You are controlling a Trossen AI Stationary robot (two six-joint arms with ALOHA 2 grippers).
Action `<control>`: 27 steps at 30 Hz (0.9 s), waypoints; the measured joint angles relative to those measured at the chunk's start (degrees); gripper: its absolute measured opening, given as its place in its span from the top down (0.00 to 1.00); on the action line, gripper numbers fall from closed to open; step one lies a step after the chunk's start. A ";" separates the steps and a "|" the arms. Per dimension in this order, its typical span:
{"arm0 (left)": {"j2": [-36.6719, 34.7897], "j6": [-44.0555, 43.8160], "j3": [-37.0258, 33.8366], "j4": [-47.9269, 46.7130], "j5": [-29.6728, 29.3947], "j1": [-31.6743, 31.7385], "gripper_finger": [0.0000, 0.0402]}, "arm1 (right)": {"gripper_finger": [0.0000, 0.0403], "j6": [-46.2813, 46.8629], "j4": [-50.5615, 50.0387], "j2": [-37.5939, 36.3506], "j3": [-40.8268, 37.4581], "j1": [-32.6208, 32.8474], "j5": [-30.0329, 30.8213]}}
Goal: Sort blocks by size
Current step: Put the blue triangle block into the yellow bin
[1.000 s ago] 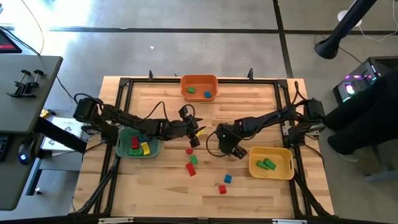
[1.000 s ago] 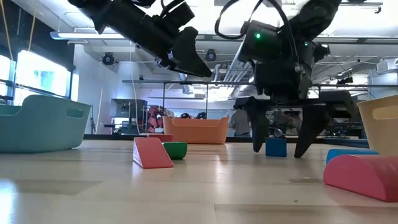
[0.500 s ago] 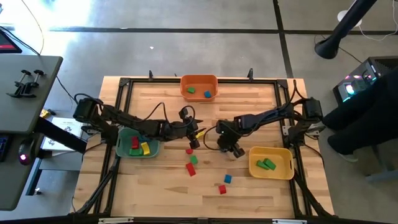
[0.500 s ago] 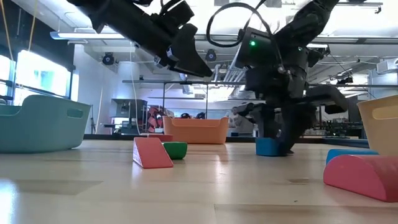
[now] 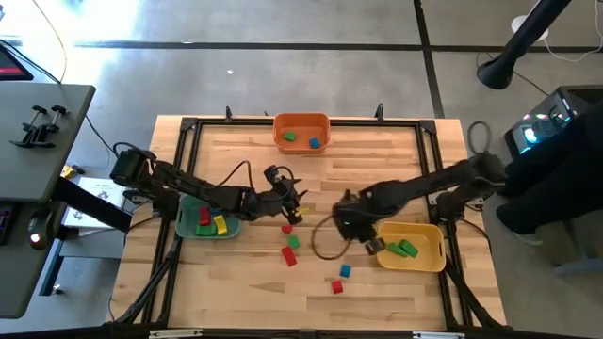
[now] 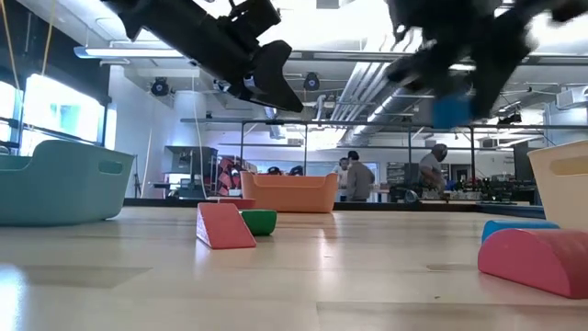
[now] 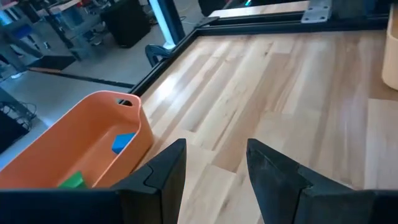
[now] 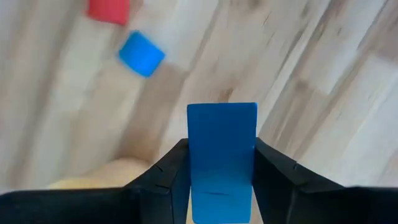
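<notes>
My right gripper (image 8: 222,163) is shut on a blue block (image 8: 222,149) and hangs above the table beside the yellow bin (image 5: 411,247); the low view shows the block (image 6: 452,110) high in the air. My left gripper (image 7: 214,168) stands open over the table's middle (image 5: 298,209) with nothing between its fingers. Loose blocks lie on the table: red (image 5: 287,229), green (image 5: 293,242), red (image 5: 288,256), blue (image 5: 345,270) and red (image 5: 336,285). My right gripper pinches the blue block between its two fingers, one on each of two opposite sides (image 8: 191,155). The fingers come from above, pointing down. The block is lifted clear of the table.
The orange bin (image 5: 301,132) at the far edge holds a green and a blue block. The green bin (image 5: 188,226) at the left holds red and yellow blocks. The yellow bin holds green blocks. In the low view a red block (image 6: 224,225) and a green one (image 6: 259,221) lie ahead.
My right gripper has shut on the blue block where it stood on the table. It has then raised the block well clear and carried it toward the near edge and the yellow bin. My left arm has shifted slightly.
</notes>
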 joint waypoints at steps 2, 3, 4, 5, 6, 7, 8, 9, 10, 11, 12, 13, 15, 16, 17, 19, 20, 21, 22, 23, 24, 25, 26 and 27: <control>0.00 0.00 0.00 -0.21 -0.03 -0.47 0.61 | 0.68 6.69 -2.26 -4.40 -1.26 1.59 -0.03; 0.00 0.04 0.00 -0.16 -0.05 -0.72 0.61 | 0.68 10.66 -3.35 -6.77 -2.28 2.44 -0.03; 0.00 0.03 0.00 -0.16 -0.05 -0.89 0.61 | 0.68 15.31 -4.53 -9.26 -3.33 3.28 -0.01; 0.00 0.04 0.00 -0.15 -0.12 -1.06 0.61 | 0.68 20.10 -5.43 -11.88 -4.50 4.27 -0.05; 0.00 0.04 0.00 -0.16 -0.12 -1.11 0.61 | 0.68 25.45 -6.49 -14.57 -5.82 5.48 -0.07; 0.00 0.04 0.00 -0.16 -0.14 -1.22 0.61 | 0.68 30.90 -7.71 -17.03 -7.18 6.77 -0.15; 0.00 0.07 0.00 -0.16 -0.15 -1.29 0.61 | 0.68 36.45 -8.63 -19.67 -8.76 8.20 -0.26; 0.00 0.07 0.00 -0.14 -0.15 -1.29 0.61 | 0.68 41.95 -9.27 -22.15 -10.52 9.81 -0.37; 0.00 0.09 0.00 -0.14 -0.16 -1.29 0.61 | 0.68 47.45 -9.47 -24.64 -12.42 11.46 -0.47; 0.00 0.11 0.00 -0.14 -0.18 -1.29 0.61 | 0.68 52.72 -9.43 -26.97 -14.39 13.21 -0.56; 0.00 0.15 0.00 -0.14 -0.18 -1.29 0.61 | 0.68 57.61 -9.18 -29.29 -16.58 15.04 -0.57; 0.00 0.15 0.00 -0.14 -0.18 -1.29 0.61 | 0.68 62.31 -8.86 -31.31 -18.97 16.82 -0.69; 0.00 0.28 0.00 -0.12 -0.18 -1.28 0.61 | 0.68 71.07 -7.63 -34.65 -23.88 19.91 -2.14; 0.00 0.62 0.00 -0.12 -0.18 -1.27 0.61 | 0.68 74.73 -6.53 -35.98 -26.50 21.15 -3.07; 0.00 0.75 0.00 -0.12 -0.18 -1.27 0.61 | 0.68 78.15 -5.12 -37.09 -29.09 22.33 -3.84; 0.00 1.09 0.00 -0.12 -0.18 -1.27 0.61 | 0.68 82.68 -1.21 -38.31 -33.84 24.32 -4.57; 0.00 1.09 0.00 -0.10 -0.18 -1.27 0.61 | 0.68 83.93 0.81 -38.46 -36.01 25.07 -4.55; 0.00 1.09 0.00 -0.10 -0.18 -1.24 0.61 | 0.68 84.86 2.52 -38.44 -37.77 25.72 -4.12; 0.00 1.09 0.00 -0.10 -0.18 -1.23 0.61 | 0.68 85.86 4.11 -38.25 -39.31 26.33 -3.56; 0.00 1.09 0.00 -0.10 -0.18 -1.22 0.61 | 0.68 86.73 5.16 -37.86 -40.55 26.82 -2.95; 0.00 1.09 0.00 -0.03 -0.18 -1.18 0.61 | 0.68 87.39 5.69 -37.37 -41.57 27.14 -2.21; 0.00 1.09 0.00 -0.03 -0.18 -1.18 0.61 | 0.68 87.93 5.62 -36.79 -42.20 27.39 -1.45; 0.00 1.09 0.00 -0.01 -0.21 -1.18 0.61 | 0.68 88.62 5.32 -36.09 -42.54 27.67 -0.35; 0.00 1.09 0.00 0.01 -0.19 -1.18 0.61 | 0.68 89.21 4.97 -35.43 -42.74 27.86 0.70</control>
